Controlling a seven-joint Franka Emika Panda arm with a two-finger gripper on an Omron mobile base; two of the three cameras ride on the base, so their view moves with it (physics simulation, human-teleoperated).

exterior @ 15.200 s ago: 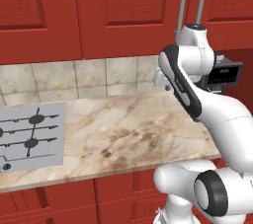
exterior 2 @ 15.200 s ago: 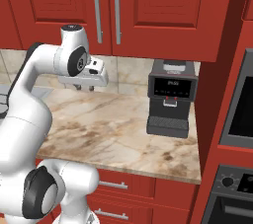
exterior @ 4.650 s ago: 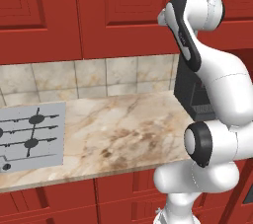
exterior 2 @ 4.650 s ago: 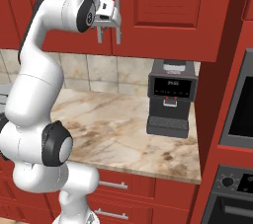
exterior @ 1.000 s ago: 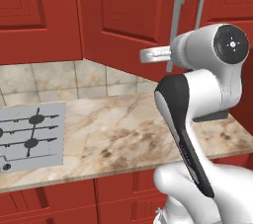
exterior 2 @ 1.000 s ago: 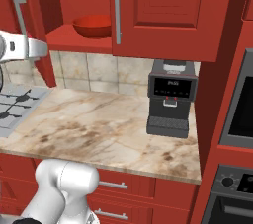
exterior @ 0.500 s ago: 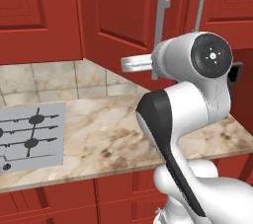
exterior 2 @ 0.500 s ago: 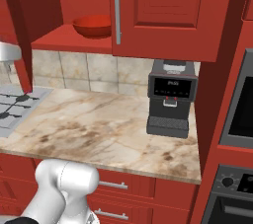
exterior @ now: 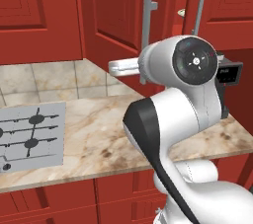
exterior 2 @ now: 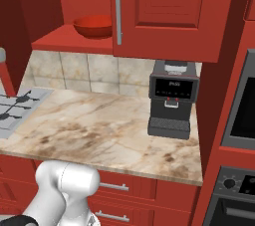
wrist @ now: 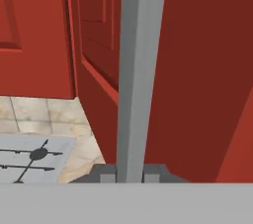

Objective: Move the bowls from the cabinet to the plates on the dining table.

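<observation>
Marble surface (exterior 2: 104,120) is sitting below as the tool (wrist: 129,172) is clamping the cabinet door's grey bar handle (wrist: 138,70), swinging it wide; red bowl (exterior 2: 93,26) is waiting on the shelf, next calling for release and reach

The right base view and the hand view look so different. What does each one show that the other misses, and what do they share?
The right base view alone shows the red bowl on the open cabinet's shelf, plus a black coffee machine on the marble counter. The hand view alone shows the gripper shut on the door's grey bar handle, seen close up. Both share the red cabinet wood, the tiled backsplash and the grey cooktop.
</observation>
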